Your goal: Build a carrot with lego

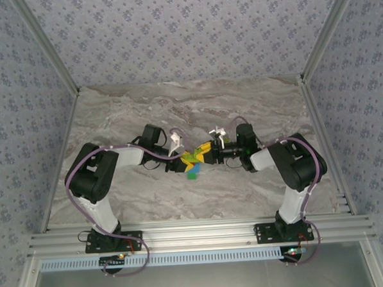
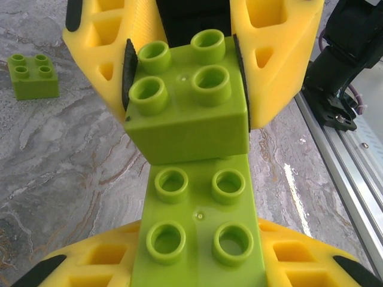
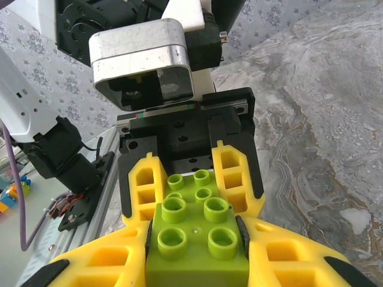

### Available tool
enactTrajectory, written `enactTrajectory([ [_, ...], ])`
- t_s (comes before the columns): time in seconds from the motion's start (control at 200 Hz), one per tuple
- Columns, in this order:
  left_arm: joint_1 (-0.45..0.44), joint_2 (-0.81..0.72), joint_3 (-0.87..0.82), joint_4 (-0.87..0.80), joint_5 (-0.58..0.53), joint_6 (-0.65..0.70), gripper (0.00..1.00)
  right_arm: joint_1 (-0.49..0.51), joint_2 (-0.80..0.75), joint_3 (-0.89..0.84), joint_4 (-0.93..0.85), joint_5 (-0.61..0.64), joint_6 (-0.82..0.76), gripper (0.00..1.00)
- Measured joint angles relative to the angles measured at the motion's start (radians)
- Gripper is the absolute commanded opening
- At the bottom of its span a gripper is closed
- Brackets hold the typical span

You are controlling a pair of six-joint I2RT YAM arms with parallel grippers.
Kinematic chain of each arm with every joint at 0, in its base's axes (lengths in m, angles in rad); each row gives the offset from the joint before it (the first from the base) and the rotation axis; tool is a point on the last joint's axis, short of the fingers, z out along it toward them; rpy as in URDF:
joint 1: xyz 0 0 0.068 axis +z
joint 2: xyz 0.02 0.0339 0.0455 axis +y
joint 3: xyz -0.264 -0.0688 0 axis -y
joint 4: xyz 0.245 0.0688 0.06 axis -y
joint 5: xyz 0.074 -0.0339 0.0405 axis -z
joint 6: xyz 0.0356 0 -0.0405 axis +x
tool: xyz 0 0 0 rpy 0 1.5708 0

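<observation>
My two grippers meet nose to nose above the middle of the table, each shut on one yellow-green lego brick. In the left wrist view my left gripper (image 2: 200, 254) holds a studded yellow-green brick (image 2: 200, 221). The right gripper's brick (image 2: 188, 113) sits over its far end, clamped between yellow fingers (image 2: 275, 66). In the right wrist view my right gripper (image 3: 194, 254) grips its brick (image 3: 197, 245), with the left one's brick (image 3: 190, 184) just beyond and lower. From above, the left gripper (image 1: 181, 158) and right gripper (image 1: 208, 153) flank the bricks (image 1: 191, 159). I cannot tell whether the two bricks are pressed together.
A loose yellow-green brick (image 2: 33, 75) lies on the marble table (image 1: 177, 112). A blue brick (image 1: 192, 175) lies on the table just below the grippers. An aluminium rail (image 1: 196, 233) runs along the near edge, and patterned walls close off the other sides.
</observation>
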Motion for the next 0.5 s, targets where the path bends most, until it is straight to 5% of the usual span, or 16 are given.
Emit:
enactTrajectory([
  [0.5, 0.012, 0.006, -0.002, 0.019, 0.008, -0.066, 0.0, 0.01, 0.023, -0.026, 0.085, 0.056, 0.007, 0.22],
])
